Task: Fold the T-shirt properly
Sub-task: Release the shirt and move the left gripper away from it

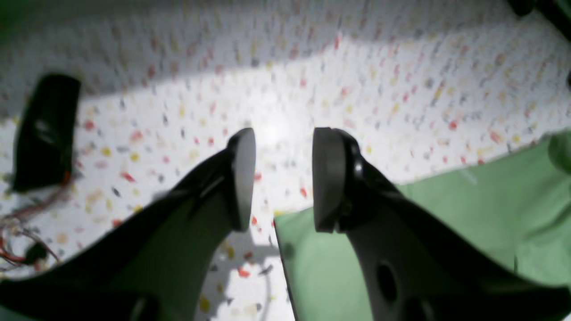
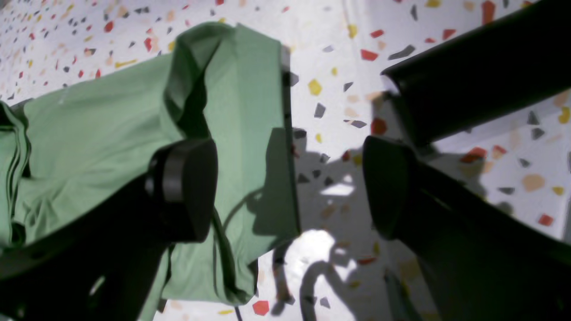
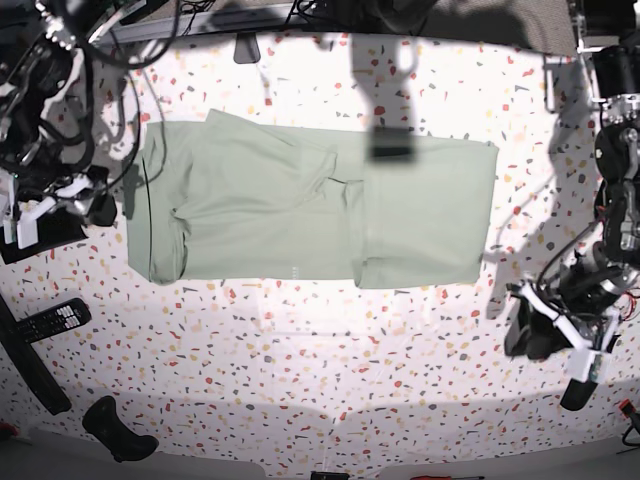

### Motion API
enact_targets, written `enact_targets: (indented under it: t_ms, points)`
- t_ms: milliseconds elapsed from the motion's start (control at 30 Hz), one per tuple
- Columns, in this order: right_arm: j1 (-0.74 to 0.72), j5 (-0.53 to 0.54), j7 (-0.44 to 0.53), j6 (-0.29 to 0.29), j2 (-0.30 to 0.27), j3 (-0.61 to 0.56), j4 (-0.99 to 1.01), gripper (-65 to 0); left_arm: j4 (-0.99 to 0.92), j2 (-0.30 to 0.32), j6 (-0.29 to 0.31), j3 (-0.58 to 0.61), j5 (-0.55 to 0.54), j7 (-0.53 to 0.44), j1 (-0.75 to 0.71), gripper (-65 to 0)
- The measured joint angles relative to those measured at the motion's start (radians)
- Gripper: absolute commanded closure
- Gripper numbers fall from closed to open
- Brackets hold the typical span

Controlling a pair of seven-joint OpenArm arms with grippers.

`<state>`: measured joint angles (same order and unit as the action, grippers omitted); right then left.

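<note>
Speckled terrazzo table point(image 3: 330, 350) bearing T-shirt point(image 3: 310, 210); left gripper point(image 1: 283, 178) and right gripper point(image 2: 290, 187) both agape, empty, beside its edges.

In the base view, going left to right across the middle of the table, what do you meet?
Right arm's end effector → T-shirt → bare stretch of terrazzo table → left arm's end effector.

Left gripper point(image 1: 283, 178) above the speckled table point(image 1: 357, 80)
Its jaws stand apart, holding nothing; a corner of the T-shirt point(image 1: 468, 214) lies under the right-hand jaw.
</note>
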<state>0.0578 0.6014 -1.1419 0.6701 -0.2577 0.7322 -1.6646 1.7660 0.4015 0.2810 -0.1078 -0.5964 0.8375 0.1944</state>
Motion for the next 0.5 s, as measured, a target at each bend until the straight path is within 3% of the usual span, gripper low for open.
enact_targets:
  t_ms: [133,333,500]
  points:
    - [0.001,0.014,-0.005,-0.001,-0.041,-0.089,0.103,-47.5,0.031,0.0,0.0,-0.001,0.001,0.008,0.0,-19.4]
    - [0.005,0.188,-0.005,-0.019,-0.107,-0.138,0.15,-47.5,0.039,0.0,0.0,-0.001,0.001,0.031,-0.003,-19.4]
    - [0.006,0.185,-0.005,-0.019,-0.185,-0.141,0.15,-47.5,0.039,0.0,0.001,-0.001,0.001,0.031,-0.021,-19.4]
